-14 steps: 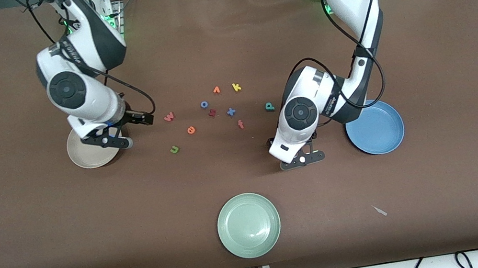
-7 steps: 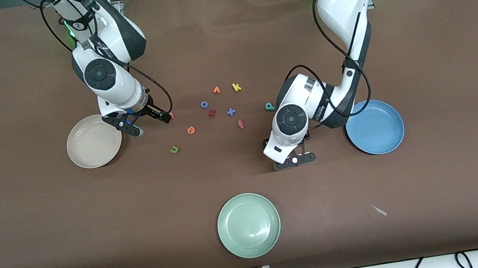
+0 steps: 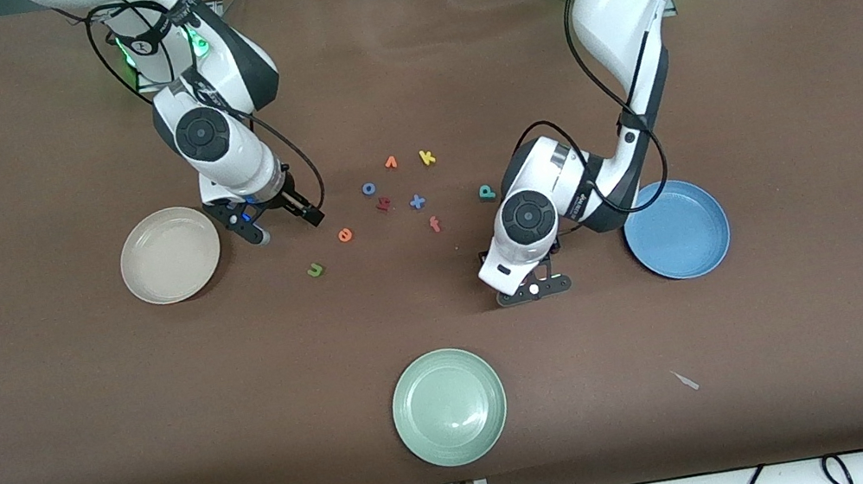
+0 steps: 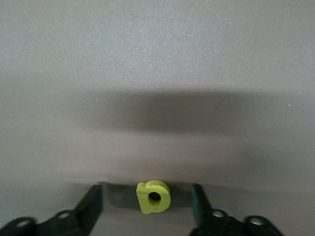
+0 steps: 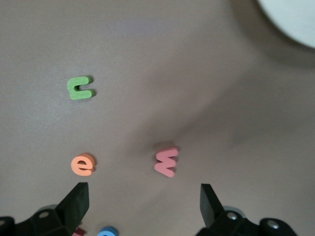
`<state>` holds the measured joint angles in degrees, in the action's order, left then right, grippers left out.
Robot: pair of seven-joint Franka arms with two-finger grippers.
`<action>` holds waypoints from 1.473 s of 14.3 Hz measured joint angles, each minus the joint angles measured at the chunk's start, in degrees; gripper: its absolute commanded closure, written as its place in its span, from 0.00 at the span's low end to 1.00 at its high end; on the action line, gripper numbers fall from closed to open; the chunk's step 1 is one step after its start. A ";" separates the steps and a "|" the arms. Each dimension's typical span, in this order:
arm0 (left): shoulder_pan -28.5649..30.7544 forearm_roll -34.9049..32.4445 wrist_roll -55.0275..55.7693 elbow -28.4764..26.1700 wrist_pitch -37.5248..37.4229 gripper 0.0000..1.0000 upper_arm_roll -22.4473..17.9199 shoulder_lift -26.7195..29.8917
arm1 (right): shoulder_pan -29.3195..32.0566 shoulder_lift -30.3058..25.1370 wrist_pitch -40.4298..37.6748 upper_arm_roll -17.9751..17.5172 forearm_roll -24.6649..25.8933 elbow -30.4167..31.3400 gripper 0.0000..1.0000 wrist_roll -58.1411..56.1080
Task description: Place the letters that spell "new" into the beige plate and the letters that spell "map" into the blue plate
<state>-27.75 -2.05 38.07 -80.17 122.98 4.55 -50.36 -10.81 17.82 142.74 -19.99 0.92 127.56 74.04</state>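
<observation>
Front view: you are looking down on a brown table. The right gripper (image 3: 277,220) is hanging low over the table between the beige plate (image 3: 170,255) and the cluster of letters, and it is hiding the pinkish-red w. The orange e (image 3: 344,235) and the green n (image 3: 315,270) are lying just nearer the camera than that gripper, apart from each other. The left gripper (image 3: 532,291) is sitting low over bare table beside the blue plate (image 3: 677,229), toward the middle of the table. The teal p (image 3: 485,193) is lying farther from the camera than that gripper. A yellow k (image 3: 427,158), an orange v (image 3: 390,163), a blue o (image 3: 368,189) and a dark red s (image 3: 383,204) are resting in the cluster. Both plates are holding nothing. A pale green plate (image 3: 449,406) is sitting nearest the camera.

Left wrist view: the left gripper (image 4: 147,209) is standing with its jaws apart around the yellow a (image 4: 153,196), which is lying flat on the table with a gap showing on each side; nothing is gripped.

Right wrist view: the right gripper (image 5: 142,201) is holding its jaws wide and gripping nothing. The pinkish-red w (image 5: 166,161) is lying on the table just ahead of the gap. The e (image 5: 82,164) and the n (image 5: 79,88) are lying to one side, and the beige plate's rim (image 5: 290,19) is showing in a corner.
</observation>
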 measured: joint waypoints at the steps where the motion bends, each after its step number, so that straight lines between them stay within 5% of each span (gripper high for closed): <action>1: -0.02 0.00 0.00 0.00 0.17 0.57 0.10 0.07 | 0.00 0.96 1.35 0.01 0.00 0.01 0.00 0.07; 3: -0.04 0.00 0.00 0.00 0.20 0.77 0.15 0.12 | 0.00 2.74 3.80 0.04 0.00 0.08 0.00 0.12; 7: 0.24 0.01 0.00 0.00 -0.09 0.92 -0.06 0.73 | 0.00 5.48 5.67 0.31 0.17 0.37 0.00 0.13; 11: 1.80 0.01 -0.13 0.25 -2.70 0.92 -0.22 2.57 | 0.03 7.25 6.10 1.03 0.71 0.41 0.04 0.13; 15: 6.76 0.00 -10.61 0.51 -14.25 0.91 -0.54 8.80 | 0.02 7.82 6.23 1.06 0.77 0.42 0.20 0.13; 18: 12.86 -0.01 -24.25 0.01 -21.87 0.89 -0.81 10.55 | 0.02 8.05 6.31 1.07 0.85 0.42 0.37 0.13; 21: 18.20 -1.40 -30.24 -3.98 -21.69 0.89 -0.89 10.78 | 0.03 8.05 6.39 1.07 0.98 0.42 0.60 0.12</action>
<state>-9.55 -3.45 7.83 -84.14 101.29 3.66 -39.59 -10.77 25.87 149.13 -18.92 1.90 127.98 74.16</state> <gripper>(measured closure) 0.705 0.454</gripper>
